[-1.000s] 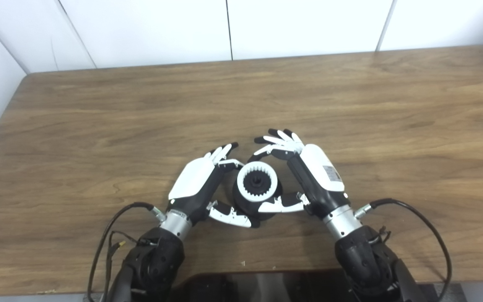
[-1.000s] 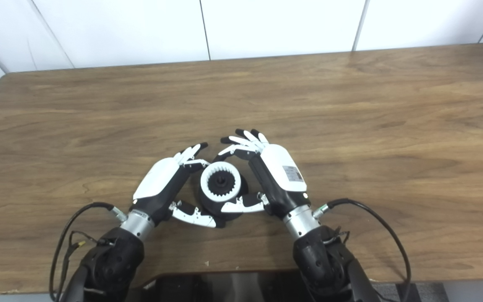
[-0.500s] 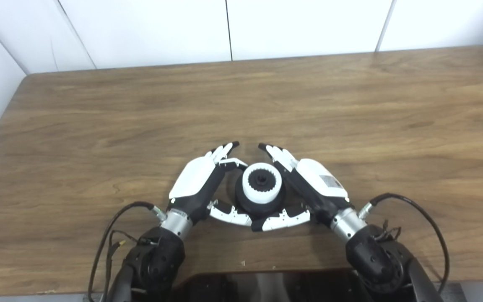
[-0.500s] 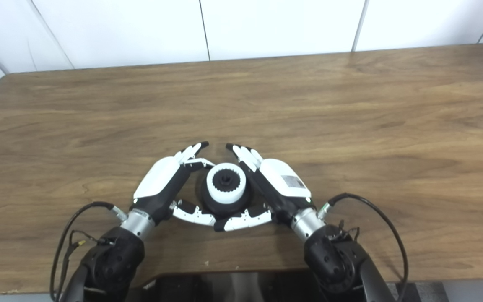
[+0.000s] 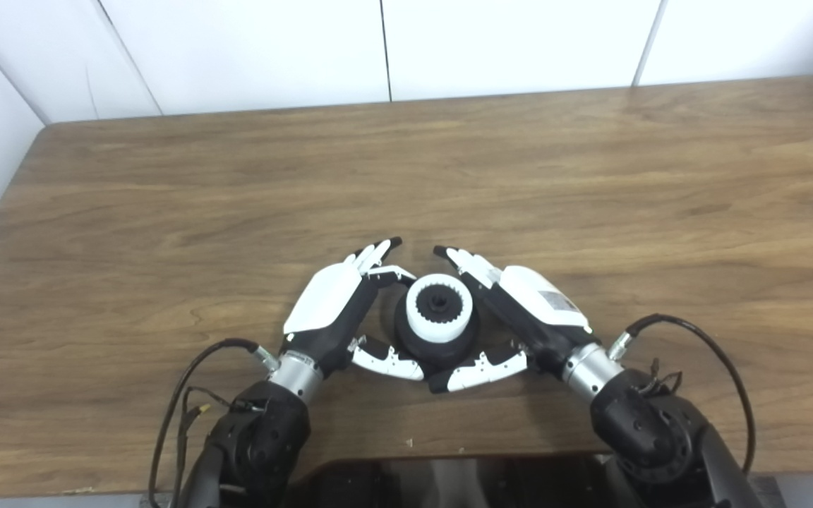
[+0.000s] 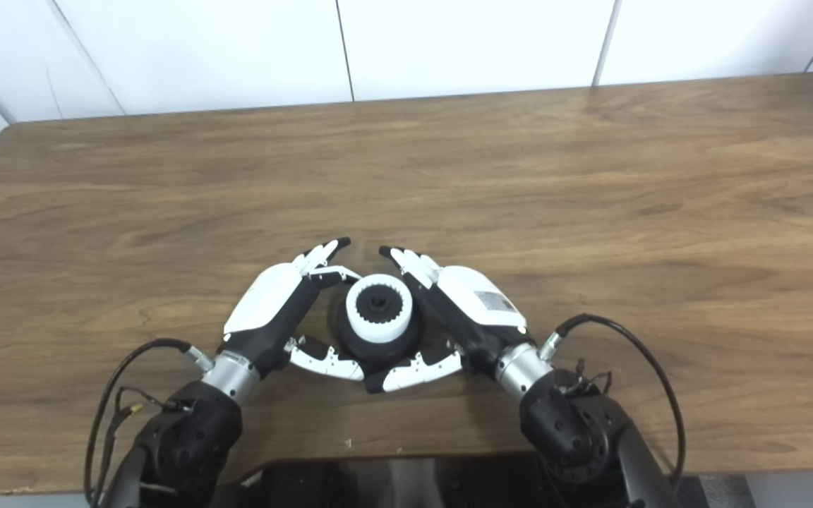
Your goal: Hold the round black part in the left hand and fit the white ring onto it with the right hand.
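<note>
Right hand lowered since a second ago, fingers now spread, off white ring; left hand cups round black part on table; ring looks seated on part; only release, withdrawal left.

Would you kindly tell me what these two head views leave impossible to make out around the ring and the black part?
- Whether the white ring is fully seated: ring itself hides the joint from above, both views.
- Whether the left robot hand or right robot hand presses the part: contact lies behind the palms.
- Right forearm: cut off by the bottom edge.
</note>
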Robot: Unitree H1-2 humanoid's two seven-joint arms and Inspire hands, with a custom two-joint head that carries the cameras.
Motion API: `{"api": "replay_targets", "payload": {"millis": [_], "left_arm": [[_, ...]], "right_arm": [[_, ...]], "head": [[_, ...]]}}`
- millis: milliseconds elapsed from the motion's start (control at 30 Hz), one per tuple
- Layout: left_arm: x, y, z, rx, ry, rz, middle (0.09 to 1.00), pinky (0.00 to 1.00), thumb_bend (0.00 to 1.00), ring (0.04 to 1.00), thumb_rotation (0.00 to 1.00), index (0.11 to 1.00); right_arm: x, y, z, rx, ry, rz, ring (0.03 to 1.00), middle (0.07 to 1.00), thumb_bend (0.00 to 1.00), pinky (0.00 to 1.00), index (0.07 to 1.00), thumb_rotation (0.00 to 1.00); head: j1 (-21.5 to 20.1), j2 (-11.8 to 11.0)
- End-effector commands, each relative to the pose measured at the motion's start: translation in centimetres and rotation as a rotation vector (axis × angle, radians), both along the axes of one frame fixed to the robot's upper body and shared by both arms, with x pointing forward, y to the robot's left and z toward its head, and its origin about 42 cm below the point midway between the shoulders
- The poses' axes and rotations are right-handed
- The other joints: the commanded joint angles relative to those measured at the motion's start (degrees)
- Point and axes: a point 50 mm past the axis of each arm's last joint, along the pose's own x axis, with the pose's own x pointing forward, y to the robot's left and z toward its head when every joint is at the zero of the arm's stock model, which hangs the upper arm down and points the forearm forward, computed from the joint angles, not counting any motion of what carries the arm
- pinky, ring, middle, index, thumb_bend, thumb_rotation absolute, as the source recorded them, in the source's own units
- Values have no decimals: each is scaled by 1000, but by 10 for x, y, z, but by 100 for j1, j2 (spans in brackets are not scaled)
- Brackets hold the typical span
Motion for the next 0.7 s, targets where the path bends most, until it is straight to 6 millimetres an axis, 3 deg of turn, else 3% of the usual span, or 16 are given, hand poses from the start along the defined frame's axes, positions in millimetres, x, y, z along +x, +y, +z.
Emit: {"api": "replay_targets", "payload": {"millis": [0, 200, 667], "left_arm": [[7, 0, 17, -12, -90, -2, 1000, 1000, 1000, 1000, 308, 628], [8, 0, 15, -16, -92, -3, 1000, 1000, 1000, 1000, 307, 625], [8, 0, 15, -17, -89, -1, 1000, 1000, 1000, 1000, 305, 627]], "right_arm": [[6, -11, 15, 2, -39, -24, 1000, 1000, 1000, 945, 1000, 470], [11, -31, 20, -12, -41, -86, 1000, 1000, 1000, 980, 1000, 397], [20, -77, 36, -13, -65, -158, 1000, 1000, 1000, 1000, 1000, 463]], "head": [[8, -14], [20, 4], [17, 19]]}}
